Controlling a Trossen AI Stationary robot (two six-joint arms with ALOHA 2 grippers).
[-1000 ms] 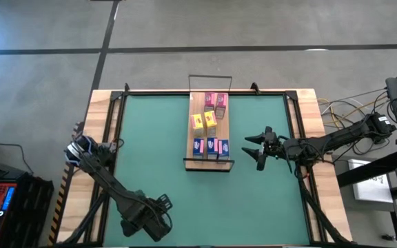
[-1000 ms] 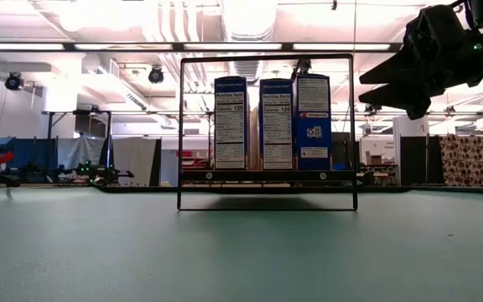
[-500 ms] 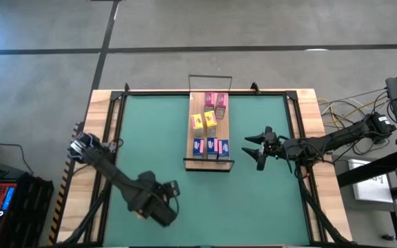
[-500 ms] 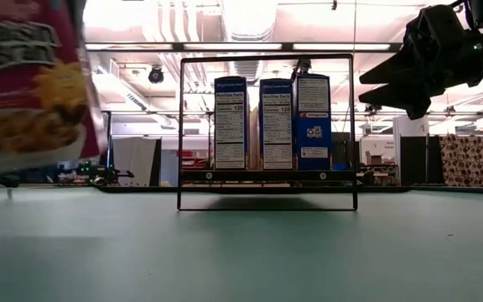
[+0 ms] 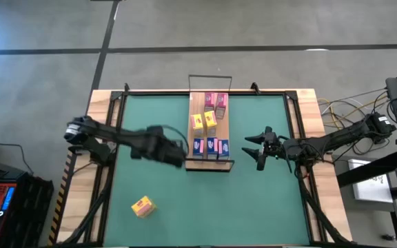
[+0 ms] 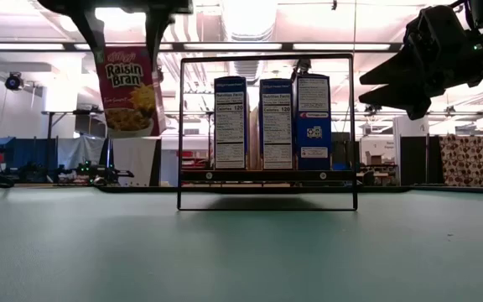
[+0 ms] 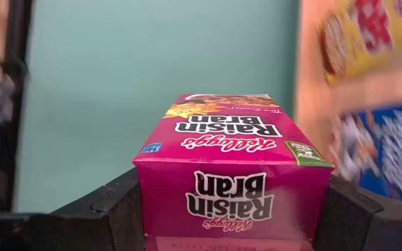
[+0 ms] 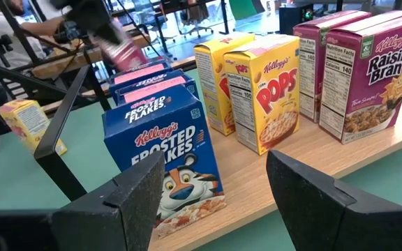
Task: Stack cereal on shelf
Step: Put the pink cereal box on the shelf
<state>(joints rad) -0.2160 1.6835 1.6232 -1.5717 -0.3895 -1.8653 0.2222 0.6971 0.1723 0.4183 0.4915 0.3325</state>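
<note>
Aloft, Raisin Bran box (image 7: 232,160) clamped in left end effector (image 5: 173,153), beside shelf (image 5: 192,162)

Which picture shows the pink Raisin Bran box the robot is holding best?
The left wrist view: the Raisin Bran box fills it, clamped between fingers. The low view shows it hanging; the high view hides it.

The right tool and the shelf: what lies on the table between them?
Nothing. In the high view, only bare green table separates the open right tool from the shelf and its cereal boxes.
</note>
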